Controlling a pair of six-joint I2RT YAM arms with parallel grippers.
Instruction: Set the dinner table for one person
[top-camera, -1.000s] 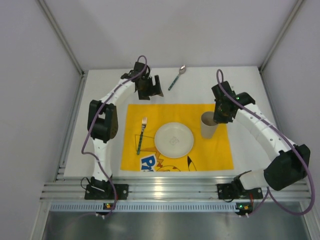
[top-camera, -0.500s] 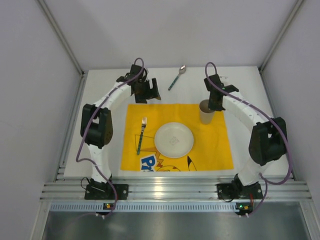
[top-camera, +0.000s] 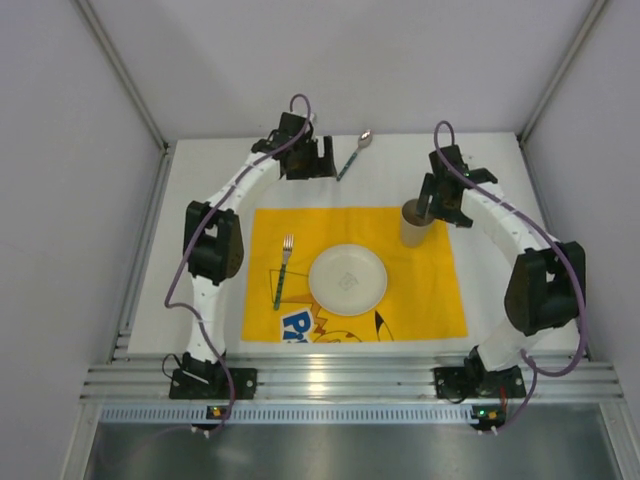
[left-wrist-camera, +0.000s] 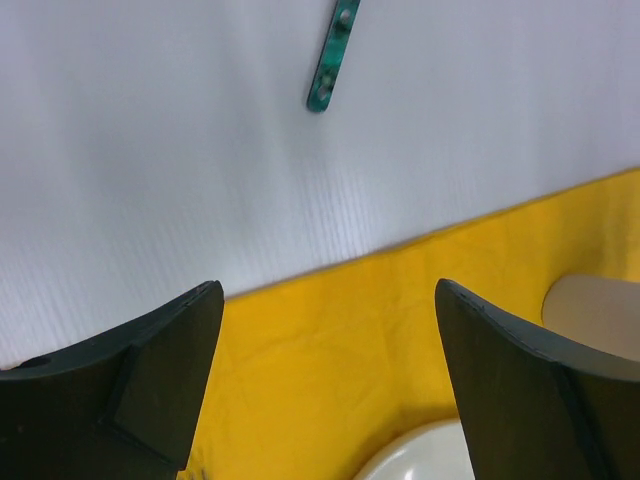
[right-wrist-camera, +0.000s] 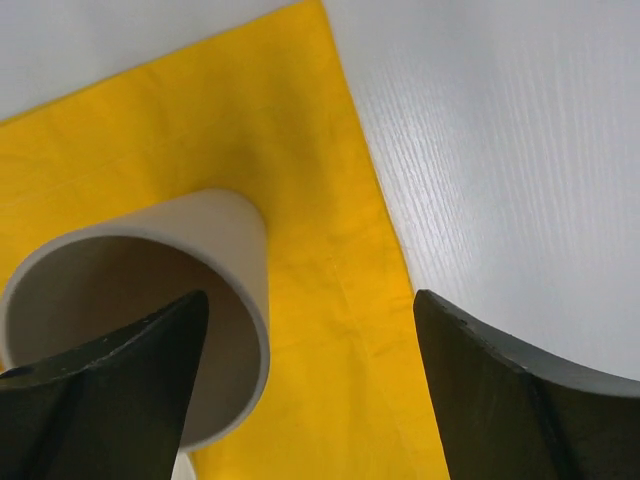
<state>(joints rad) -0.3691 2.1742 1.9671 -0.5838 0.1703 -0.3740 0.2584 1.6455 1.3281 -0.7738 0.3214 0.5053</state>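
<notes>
On the white dinner table (top-camera: 500, 170) lies a yellow cloth (top-camera: 430, 300) with a white plate (top-camera: 347, 279) in its middle and a green-handled fork (top-camera: 283, 270) left of the plate. A beige cup (top-camera: 414, 222) stands upright at the cloth's far right corner. My right gripper (top-camera: 438, 203) hangs open over it; in the right wrist view one finger (right-wrist-camera: 120, 390) sits over the cup (right-wrist-camera: 150, 270) mouth, the other outside. A green-handled spoon (top-camera: 353, 153) lies on the bare table behind the cloth. My left gripper (top-camera: 316, 160) is open just left of it, holding nothing.
Grey walls close in the table on the left, right and back. In the left wrist view the spoon handle (left-wrist-camera: 330, 60) lies ahead on the white surface, with the cloth edge (left-wrist-camera: 330, 330), the plate rim (left-wrist-camera: 420, 455) and the cup (left-wrist-camera: 595, 310) below the fingers.
The right gripper carried the cup to the cloth's far right corner and opened, letting go of it. The left gripper moved right and back, toward the spoon.
</notes>
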